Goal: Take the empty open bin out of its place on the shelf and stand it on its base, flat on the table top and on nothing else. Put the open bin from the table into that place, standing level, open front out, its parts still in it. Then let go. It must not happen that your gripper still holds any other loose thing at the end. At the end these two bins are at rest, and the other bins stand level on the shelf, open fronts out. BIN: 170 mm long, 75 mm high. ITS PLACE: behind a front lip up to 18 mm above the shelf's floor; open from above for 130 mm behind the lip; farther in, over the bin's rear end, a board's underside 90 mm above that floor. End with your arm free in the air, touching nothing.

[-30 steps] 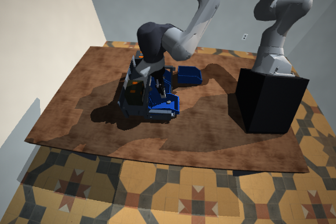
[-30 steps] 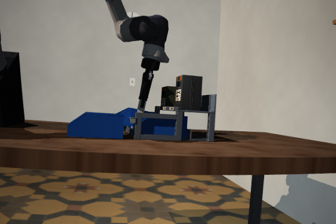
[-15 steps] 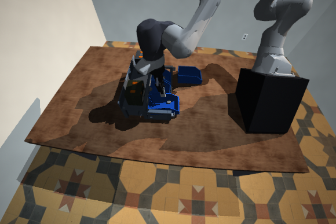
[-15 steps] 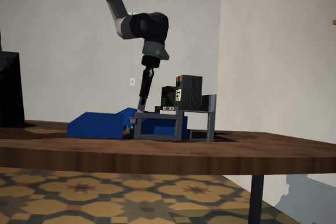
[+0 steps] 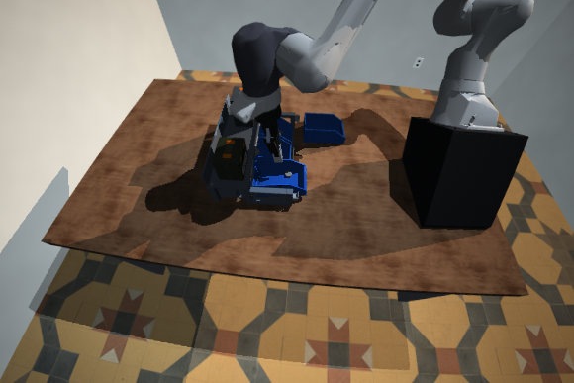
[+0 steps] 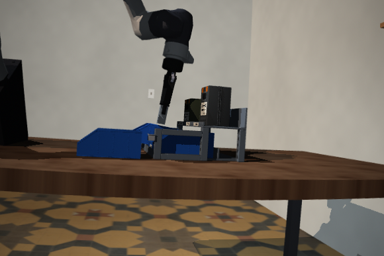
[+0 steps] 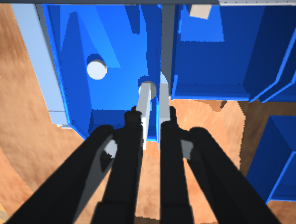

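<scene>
At left, I see the loaded bin point(image 5: 271, 181) point(image 6: 146, 131) point(image 7: 112, 97) in the shelf point(image 5: 271, 192) point(image 6: 204, 146) point(image 7: 41, 70); likely stiff, its parts point(image 5: 288, 174) point(image 7: 97, 69) loose, best pinched by a side wall. My pincer point(image 5: 278, 159) point(image 6: 161, 122) point(image 7: 154, 96) is nearly closed, gripping nothing. The empty bin point(image 5: 323, 128) point(image 6: 112, 143) point(image 7: 280, 165) stands right.

The brown rectangular table top point(image 5: 341, 229) point(image 6: 185, 182) looks like wood; the blue open-fronted bins point(image 5: 323, 122) point(image 6: 110, 143) point(image 7: 80, 35) look like smooth plastic.

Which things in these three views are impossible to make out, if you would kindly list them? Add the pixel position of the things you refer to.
- Inside of the separate bin point(image 6: 109, 143), exterior view: its side wall hides it.
- That bin's far end, wrist view: cut off by the right edge.
- Print on the black box's label point(image 6: 204, 108), exterior view: too small.
</scene>
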Available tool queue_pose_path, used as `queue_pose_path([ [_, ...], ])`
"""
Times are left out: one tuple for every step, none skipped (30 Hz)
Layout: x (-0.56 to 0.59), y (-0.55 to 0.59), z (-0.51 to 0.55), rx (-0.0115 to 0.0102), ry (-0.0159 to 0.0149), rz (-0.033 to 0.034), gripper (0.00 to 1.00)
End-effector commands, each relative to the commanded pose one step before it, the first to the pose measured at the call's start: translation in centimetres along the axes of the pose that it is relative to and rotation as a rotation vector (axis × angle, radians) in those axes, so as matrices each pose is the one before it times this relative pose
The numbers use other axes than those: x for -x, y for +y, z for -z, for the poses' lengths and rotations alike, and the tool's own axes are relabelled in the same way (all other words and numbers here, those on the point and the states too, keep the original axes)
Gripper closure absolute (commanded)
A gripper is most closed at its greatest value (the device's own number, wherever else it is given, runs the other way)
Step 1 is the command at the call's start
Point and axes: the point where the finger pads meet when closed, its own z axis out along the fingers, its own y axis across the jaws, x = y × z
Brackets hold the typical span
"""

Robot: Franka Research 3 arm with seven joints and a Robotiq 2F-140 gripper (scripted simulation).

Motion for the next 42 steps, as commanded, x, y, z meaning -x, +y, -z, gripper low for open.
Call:
queue_pose_path([
  [0.349,0.178,0.480,0.00368,-0.00818,-0.00971,0.94],
  [0.026,0.000,0.177,0.00000,0.00000,0.00000,0.94],
  [0.027,0.000,0.178,0.00000,0.00000,0.00000,0.94],
  [0.027,0.000,0.180,0.00000,0.00000,0.00000,0.94],
  [0.027,0.000,0.181,0.00000,0.00000,0.00000,0.94],
  [0.027,0.000,0.181,0.00000,0.00000,0.00000,0.94],
  [0.027,-0.001,0.183,0.00000,0.00000,0.00000,0.94],
  [0.027,0.000,0.183,0.00000,0.00000,0.00000,0.94],
  [0.027,0.000,0.183,0.00000,0.00000,0.00000,0.94],
  [0.027,0.000,0.183,0.00000,0.00000,0.00000,0.94],
  [0.028,0.000,0.182,0.00000,0.00000,0.00000,0.94],
  [0.000,0.000,0.000,0.00000,0.00000,0.00000,0.94],
  [0.000,0.000,0.000,0.00000,0.00000,0.00000,0.94],
  [0.027,-0.001,0.183,0.00000,0.00000,0.00000,0.94],
  [0.027,0.000,0.181,0.00000,0.00000,0.00000,0.94],
  [0.027,0.000,0.179,0.00000,0.00000,0.00000,0.94],
  [0.026,0.000,0.178,0.00000,0.00000,0.00000,0.94],
  [0.026,0.000,0.175,0.00000,0.00000,0.00000,0.94],
  [0.026,0.000,0.174,0.00000,0.00000,0.00000,0.94],
  [0.025,0.000,0.171,0.00000,0.00000,0.00000,0.94],
  [0.025,0.000,0.168,0.00000,0.00000,0.00000,0.94],
  [0.024,-0.001,0.166,0.00000,0.00000,0.00000,0.94],
  [0.024,0.000,0.162,0.00000,0.00000,0.00000,0.94],
  [0.024,0.000,0.158,0.00000,0.00000,0.00000,0.94],
  [0.023,0.000,0.155,0.00000,0.00000,0.00000,0.94],
  [0.022,0.000,0.151,0.00000,0.00000,0.00000,0.94],
  [0.022,0.000,0.145,0.00000,0.00000,0.00000,0.94],
  [0.021,0.000,0.142,0.00000,0.00000,0.00000,0.94],
  [0.000,0.000,0.000,0.00000,0.00000,0.00000,0.94],
  [0.000,0.000,0.000,0.00000,0.00000,0.00000,0.94],
  [0.020,0.000,0.137,0.00000,0.00000,0.00000,0.94],
  [0.020,0.000,0.131,0.00000,0.00000,0.00000,0.94],
  [0.019,0.000,0.126,0.00000,0.00000,0.00000,0.94],
  [0.018,0.000,0.122,0.00000,0.00000,0.00000,0.94],
  [0.017,0.000,0.116,0.00000,0.00000,0.00000,0.94],
  [0.017,0.000,0.110,0.00000,0.00000,0.00000,0.94],
  [0.016,0.000,0.104,0.00000,0.00000,0.00000,0.94],
  [0.014,0.000,0.099,0.00000,0.00000,0.00000,0.94],
  [0.014,0.000,0.092,0.00000,0.00000,0.00000,0.94],
  [0.013,0.000,0.086,0.00000,0.00000,0.00000,0.94],
  [0.012,0.000,0.080,0.00000,0.00000,0.00000,0.94],
  [0.011,0.000,0.074,0.00000,0.00000,0.00000,0.94],
])
